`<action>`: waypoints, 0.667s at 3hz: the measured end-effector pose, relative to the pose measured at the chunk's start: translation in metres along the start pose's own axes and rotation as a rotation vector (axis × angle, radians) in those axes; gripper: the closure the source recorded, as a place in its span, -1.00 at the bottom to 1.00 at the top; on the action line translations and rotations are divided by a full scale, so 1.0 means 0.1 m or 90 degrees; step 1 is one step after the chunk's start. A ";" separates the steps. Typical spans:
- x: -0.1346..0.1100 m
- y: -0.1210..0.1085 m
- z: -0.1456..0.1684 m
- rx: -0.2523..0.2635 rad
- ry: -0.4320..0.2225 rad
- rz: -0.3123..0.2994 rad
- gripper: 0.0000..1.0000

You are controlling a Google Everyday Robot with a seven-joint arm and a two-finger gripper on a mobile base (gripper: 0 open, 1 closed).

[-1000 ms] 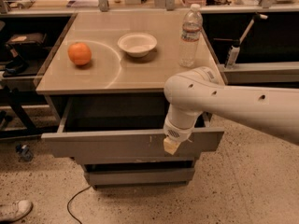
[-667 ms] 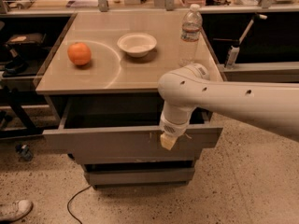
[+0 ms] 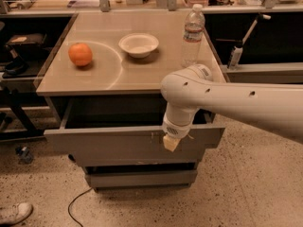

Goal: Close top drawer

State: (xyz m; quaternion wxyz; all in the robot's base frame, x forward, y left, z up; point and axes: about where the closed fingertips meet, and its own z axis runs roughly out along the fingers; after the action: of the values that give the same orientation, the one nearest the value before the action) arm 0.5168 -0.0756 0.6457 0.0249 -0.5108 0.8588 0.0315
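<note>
The top drawer (image 3: 109,143) is a wide grey drawer with a flat front panel. It stands partly pulled out from under the tan cabinet top (image 3: 128,67), and its inside lies in shadow. My white arm reaches in from the right. My gripper (image 3: 171,143) hangs down at the drawer's front panel, right of the middle, with its tan tip against the panel's upper part.
On the cabinet top stand an orange (image 3: 80,54), a white bowl (image 3: 139,44) and a clear water bottle (image 3: 193,34). A narrower drawer front (image 3: 142,178) sits below. A cable (image 3: 78,205) and a shoe (image 3: 14,213) lie on the speckled floor at the left.
My arm and gripper have shifted slightly left along the drawer front. The drawer is pulled out slightly less than before.
</note>
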 end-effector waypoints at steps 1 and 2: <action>0.00 0.00 0.00 0.000 0.000 0.000 0.09; 0.00 0.00 0.00 0.000 0.000 0.000 -0.38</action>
State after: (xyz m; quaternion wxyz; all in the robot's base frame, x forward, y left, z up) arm 0.5168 -0.0756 0.6457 0.0249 -0.5108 0.8588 0.0315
